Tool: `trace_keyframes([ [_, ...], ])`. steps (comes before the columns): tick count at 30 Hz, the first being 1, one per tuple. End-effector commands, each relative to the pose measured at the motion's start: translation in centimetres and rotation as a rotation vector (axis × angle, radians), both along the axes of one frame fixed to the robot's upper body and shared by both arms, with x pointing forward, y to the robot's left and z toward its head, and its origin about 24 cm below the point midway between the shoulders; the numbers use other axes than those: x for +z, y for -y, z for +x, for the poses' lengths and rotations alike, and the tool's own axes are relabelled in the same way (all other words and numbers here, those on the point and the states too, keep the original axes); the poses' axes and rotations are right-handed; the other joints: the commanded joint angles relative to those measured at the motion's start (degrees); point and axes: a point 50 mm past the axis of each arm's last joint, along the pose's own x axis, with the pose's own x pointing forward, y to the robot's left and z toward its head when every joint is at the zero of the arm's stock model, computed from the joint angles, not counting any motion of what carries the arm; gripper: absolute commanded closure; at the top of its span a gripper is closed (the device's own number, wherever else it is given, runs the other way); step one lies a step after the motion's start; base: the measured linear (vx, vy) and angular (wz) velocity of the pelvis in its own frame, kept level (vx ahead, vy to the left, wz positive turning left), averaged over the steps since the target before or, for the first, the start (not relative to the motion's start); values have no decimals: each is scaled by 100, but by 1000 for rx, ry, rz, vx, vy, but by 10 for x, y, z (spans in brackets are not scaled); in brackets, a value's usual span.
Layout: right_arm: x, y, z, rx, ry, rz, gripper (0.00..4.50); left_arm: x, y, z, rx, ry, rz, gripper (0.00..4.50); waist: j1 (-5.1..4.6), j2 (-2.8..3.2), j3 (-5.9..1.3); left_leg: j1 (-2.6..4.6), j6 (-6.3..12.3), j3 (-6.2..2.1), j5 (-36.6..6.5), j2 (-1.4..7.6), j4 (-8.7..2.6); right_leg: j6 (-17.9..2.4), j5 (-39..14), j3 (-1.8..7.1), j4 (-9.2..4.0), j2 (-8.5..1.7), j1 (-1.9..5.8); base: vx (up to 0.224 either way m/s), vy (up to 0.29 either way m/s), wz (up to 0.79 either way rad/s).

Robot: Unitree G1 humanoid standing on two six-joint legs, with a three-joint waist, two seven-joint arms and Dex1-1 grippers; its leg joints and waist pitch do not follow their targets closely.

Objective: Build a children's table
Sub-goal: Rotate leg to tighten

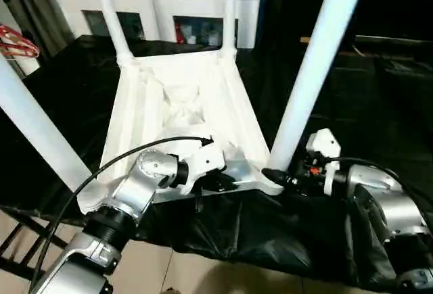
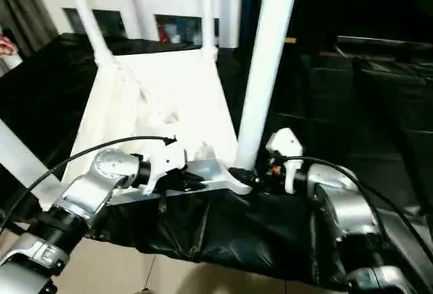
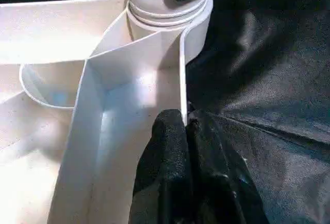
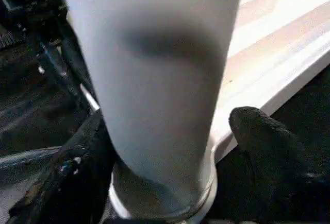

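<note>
left gripper (image 3: 184, 126) pinches upturned table (image 1: 183, 98) rim.

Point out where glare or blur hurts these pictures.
Right eye view: glare washes out the tabletop's ribbed underside. Right wrist view: the near leg is blurred, with a soft shadow band. Left wrist view: a bright patch sits on the rim above the left tool.

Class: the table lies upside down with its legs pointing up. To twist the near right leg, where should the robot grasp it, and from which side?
Judging by the pictures, low on the near right leg, just above its corner socket, from the right side. The round shaft fits between the right hand's fingers there, and that side is unobstructed.
</note>
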Motion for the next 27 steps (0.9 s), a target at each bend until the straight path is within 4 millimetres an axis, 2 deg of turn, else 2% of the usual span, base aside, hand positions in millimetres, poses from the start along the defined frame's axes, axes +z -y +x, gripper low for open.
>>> trace_keyframes([
  [1,4,-2,5,15,16,-12,132,-2,-3,-2,-44,-14,47,450,17,-98,-305,7,519,18,-778,96,-314,-1444,-439,181,-324,-253,342,0,0,0],
  [2,3,-2,6,17,17,-13,153,-2,-4,-2,-45,-14,49,450,5,-98,-301,1,503,17,-810,95,-316,-1442,-488,183,-327,-254,339,0,0,0],
  [4,3,-4,8,26,15,-13,165,-2,-6,-1,-47,-13,57,450,3,-110,-301,4,484,17,-829,95,-313,-1434,-527,185,-329,-254,336,0,0,0],
  [6,2,-5,9,36,14,-16,173,-2,-8,0,-46,-11,64,450,0,-91,-295,2,464,14,-856,97,-316,-1428,-570,187,-329,-252,330,0,0,0],
  [8,2,-6,9,41,12,-16,203,-1,-10,1,-45,-10,69,450,-12,-100,-282,3,412,13,-982,94,-325,-1409,-735,189,-345,-256,327,0,0,0],
  [12,0,-8,9,58,4,-18,235,-1,-13,2,-44,-11,78,450,-24,-105,-281,5,365,9,-1032,91,-333,-1354,-833,192,-351,-253,327,0,0,0],
  [16,-3,-8,6,69,-7,-18,247,-2,-16,3,-44,-12,86,450,-23,-108,-289,1,407,12,-921,93,-321,-1408,-637,194,-330,-251,326,0,0,0],
  [21,-8,-8,2,45,-16,-10,250,-1,-16,6,-14,-6,83,450,-25,-103,-279,9,397,15,-1007,94,-330,-1406,-744,195,-347,-249,318,0,0,0],
  [24,-14,-11,3,-101,-4,32,251,2,-13,12,53,20,60,450,-41,-123,-253,8,327,12,-1122,94,-359,-1310,-1023,207,-373,-256,306,0,0,0],
  [27,-22,-20,-2,-196,-6,72,251,6,-8,16,118,48,37,450,-68,-134,-237,23,184,-3,-1319,89,-401,-1114,-1485,212,-427,-258,295,0,0,0],
])
